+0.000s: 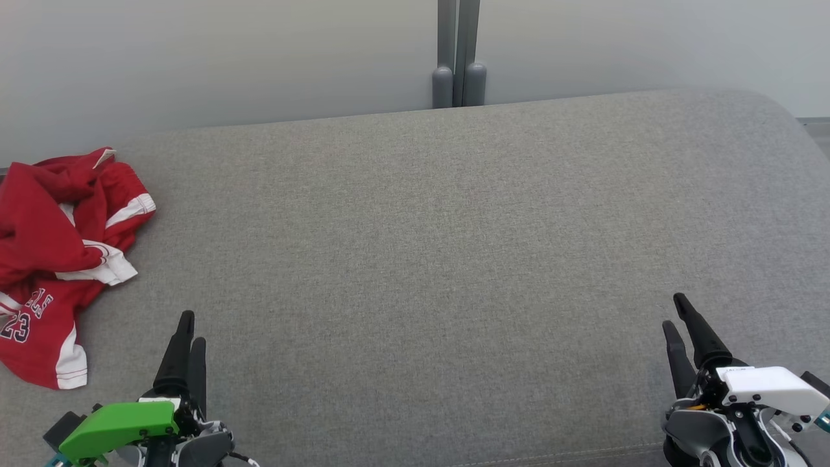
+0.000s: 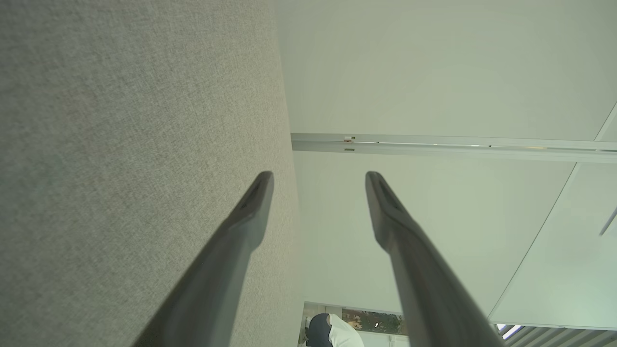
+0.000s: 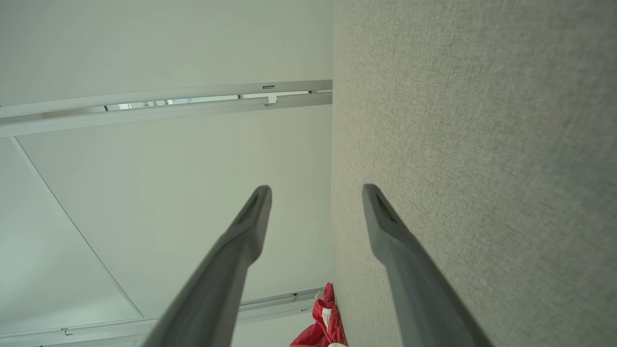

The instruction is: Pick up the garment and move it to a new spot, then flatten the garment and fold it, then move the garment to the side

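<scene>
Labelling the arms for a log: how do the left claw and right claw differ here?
The left claw wears a green plastic cover; the right claw wears a white plastic cover. The left claw sits near the crumpled red jersey; the right claw is far from it. Both are open and empty.

Broad grey woven-fabric surface (image 1: 428, 246) with a rounded far right corner, plain pale wall panels (image 1: 227, 58) behind it, grey vertical post (image 1: 458, 52) at their joint, soft even light

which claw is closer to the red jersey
The left claw, with the green housing: the red jersey lies close beside it, while the white-housed right claw is across the cushion.
</scene>
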Robot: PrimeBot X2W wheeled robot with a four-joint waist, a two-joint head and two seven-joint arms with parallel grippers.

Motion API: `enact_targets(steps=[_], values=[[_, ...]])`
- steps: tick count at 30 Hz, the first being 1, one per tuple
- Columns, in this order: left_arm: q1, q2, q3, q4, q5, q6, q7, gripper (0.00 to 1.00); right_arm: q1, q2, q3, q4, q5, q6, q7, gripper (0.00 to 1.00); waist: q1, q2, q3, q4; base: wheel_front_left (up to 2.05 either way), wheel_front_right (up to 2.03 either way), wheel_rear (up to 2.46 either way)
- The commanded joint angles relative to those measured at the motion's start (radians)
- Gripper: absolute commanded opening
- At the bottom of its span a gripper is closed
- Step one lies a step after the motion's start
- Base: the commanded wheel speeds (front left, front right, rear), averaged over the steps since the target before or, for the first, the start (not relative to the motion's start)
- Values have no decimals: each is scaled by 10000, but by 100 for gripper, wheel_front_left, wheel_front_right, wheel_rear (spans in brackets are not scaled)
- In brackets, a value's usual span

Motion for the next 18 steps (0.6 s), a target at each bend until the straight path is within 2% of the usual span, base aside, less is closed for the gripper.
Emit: enact_targets(steps=[1,9,18], values=[[-155,18,-48,-212,-2,-3,-104,100,-153,-38,106,-186,-4,2,-106,100,0,0,0,1,0,0,0],[-36,26,-112,-520,626,-8,-485,100,-163,-52,571,-414,-290,3,-544,100,0,0,1,6,0,0,0],[63,35,-145,-1028,1870,213,-870,100,-189,-68,914,-601,-1549,3,-984,100,0,0,13,1,0,0,0]])
